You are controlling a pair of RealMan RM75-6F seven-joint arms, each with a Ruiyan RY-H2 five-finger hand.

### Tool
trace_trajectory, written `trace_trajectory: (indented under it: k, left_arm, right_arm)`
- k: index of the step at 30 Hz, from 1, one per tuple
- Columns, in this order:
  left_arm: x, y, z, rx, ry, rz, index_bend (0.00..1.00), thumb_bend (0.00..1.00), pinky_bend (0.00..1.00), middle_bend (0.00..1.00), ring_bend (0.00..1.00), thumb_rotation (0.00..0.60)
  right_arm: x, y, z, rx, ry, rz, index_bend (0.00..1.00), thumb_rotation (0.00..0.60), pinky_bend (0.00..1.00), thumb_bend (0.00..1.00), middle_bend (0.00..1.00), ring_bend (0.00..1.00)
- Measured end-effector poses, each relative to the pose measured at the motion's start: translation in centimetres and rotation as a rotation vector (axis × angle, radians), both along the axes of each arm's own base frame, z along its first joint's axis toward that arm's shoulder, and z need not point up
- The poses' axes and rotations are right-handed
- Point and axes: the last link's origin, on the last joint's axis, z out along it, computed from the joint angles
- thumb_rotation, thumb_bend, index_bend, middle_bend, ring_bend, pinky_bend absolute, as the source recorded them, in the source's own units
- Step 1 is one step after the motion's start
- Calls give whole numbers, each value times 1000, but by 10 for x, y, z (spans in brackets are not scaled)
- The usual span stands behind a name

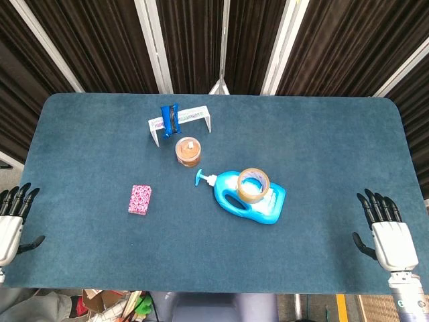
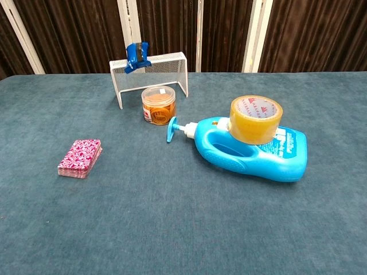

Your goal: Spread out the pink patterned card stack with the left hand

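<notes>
Head view takes in the whole blue-carpeted bench (image 1: pixel 80 134), and nothing on it suggests the task has begun. Largest of the things lying on it is the blue detergent bottle (image 1: pixel 258 201), on its side with its pump pointing toward the left hand's side; it sits well to the left of the right hand's fingers (image 1: pixel 379 204) and off toward the middle. A roll of tan tape (image 1: pixel 253 184) rests on top of that bottle. Farther out from both hands stands a small white wire rack (image 1: pixel 184 119) with a blue wrapped packet on its top bar, and just nearer than the rack is a clear round tub (image 1: pixel 188 151) with orange contents.

The left hand (image 1: pixel 12 221) lies at the near left edge of the bench, its fingers (image 1: pixel 19 200) apart and stretched forward, holding nothing. The right hand (image 1: pixel 387 231) mirrors it at the near right edge, fingers likewise spread and empty. Neither hand shows in the chest view.

Smallest is the pink patterned card stack (image 1: pixel 139 199). It lies flat and squared up, to the right of the left hand's fingers and off toward the bench's middle, well apart from them. In the chest view the cards look neatly aligned, so no spreading appears done. By this judgement the reach, the contact and the fanning all remain.
</notes>
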Motion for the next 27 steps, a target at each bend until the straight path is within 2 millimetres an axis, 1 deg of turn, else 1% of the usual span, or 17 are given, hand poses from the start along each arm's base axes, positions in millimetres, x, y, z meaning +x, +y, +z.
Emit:
trace_trajectory:
  k: [11,17,20,23,27]
  left_arm:
    - [-1,2,-2,-17,8,9,0,147,0,0,0,600]
    - [4,10,-6,-53,28,13,0,147,0,0,0,600]
    - [11,21,-8,-92,54,15,0,147,0,0,0,600]
    - [20,36,-14,-143,72,24,0,147,0,0,0,600]
    - [32,62,-27,-228,81,59,0,147,0,0,0,600]
  right_arm:
    - [1,1,0,0,-5,0,0,600,87,363,0,0]
    - [0,-1,-1,4,-13,-6,0,600,87,364,0,0]
    - [1,-2,-1,5,-17,-5,0,600,87,363,0,0]
    - [1,-2,-1,8,-19,-3,0,600,87,363,0,0]
    - [1,-2,-1,9,-25,-3,0,600,87,363,0,0]
